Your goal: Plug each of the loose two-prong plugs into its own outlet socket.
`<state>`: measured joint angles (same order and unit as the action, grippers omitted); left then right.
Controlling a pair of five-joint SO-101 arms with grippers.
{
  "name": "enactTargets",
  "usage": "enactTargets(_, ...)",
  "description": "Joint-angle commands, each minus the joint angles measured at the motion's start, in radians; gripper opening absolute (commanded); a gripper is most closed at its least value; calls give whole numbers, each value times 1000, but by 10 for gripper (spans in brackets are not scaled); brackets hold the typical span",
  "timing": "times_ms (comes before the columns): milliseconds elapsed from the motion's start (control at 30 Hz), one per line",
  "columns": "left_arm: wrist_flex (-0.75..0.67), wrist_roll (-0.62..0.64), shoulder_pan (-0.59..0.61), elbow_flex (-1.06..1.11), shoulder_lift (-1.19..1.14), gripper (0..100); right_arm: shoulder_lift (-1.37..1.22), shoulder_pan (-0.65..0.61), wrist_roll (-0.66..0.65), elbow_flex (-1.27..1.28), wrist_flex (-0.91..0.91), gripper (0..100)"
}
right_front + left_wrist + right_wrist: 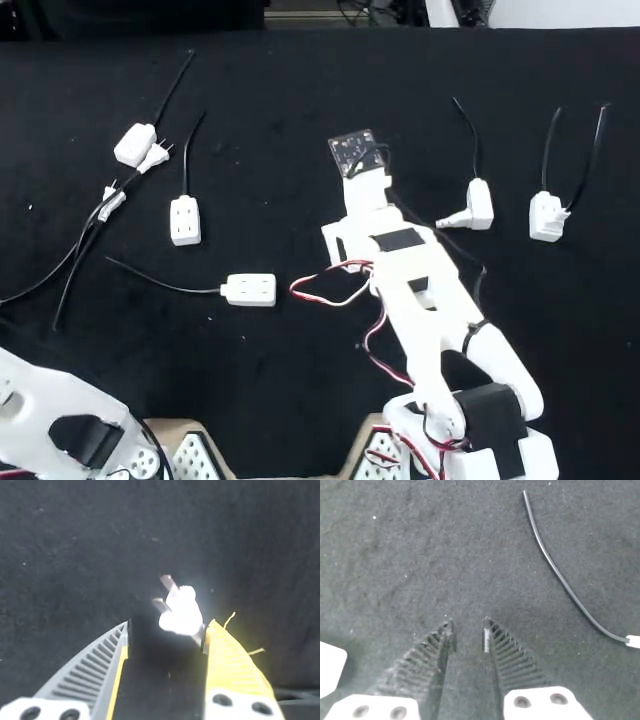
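Hovering over the table's middle, the right gripper (468, 625) has bare black cloth (290, 90) around it, fingers a slit apart on nothing; an outlet socket (250, 289) lies well off toward the left edge. The left gripper (165, 630) gapes wide, a white two-prong plug (181, 612) touching its yellow finger (230, 660).

Black cloth (300, 90) over table: matt, fuzzy, lint-flecked. Now plug (181, 612): smooth white plastic, glossy; prongs (166, 581) bare metal, dull sheen. Over to outlet socket (250, 289): same smooth white plastic. Next cable (555, 565): smooth black sheath. On left gripper (167, 627) and right gripper (468, 630): ribbed matt plastic. Lastly arm (430, 310): smooth white plastic shell.
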<state>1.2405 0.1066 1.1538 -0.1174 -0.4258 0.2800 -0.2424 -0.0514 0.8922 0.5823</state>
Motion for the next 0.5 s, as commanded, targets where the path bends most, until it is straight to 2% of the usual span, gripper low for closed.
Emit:
enactTargets(0,-170,61,-45,151,118,247,50,-14,2,-1,-15,77)
enactTargets(133,-282,130,-85,280,143,246,50,-14,2,-1,-15,77)
enactTargets(300,-331,247,-94,317,146,244,50,-14,0,1,-14,77)
enactTargets(367,-359,279,-90,311,146,200,50,-14,0,1,-14,77)
enactTargets(467,-405,296,-88,309,146,61,50,-14,0,1,-14,77)
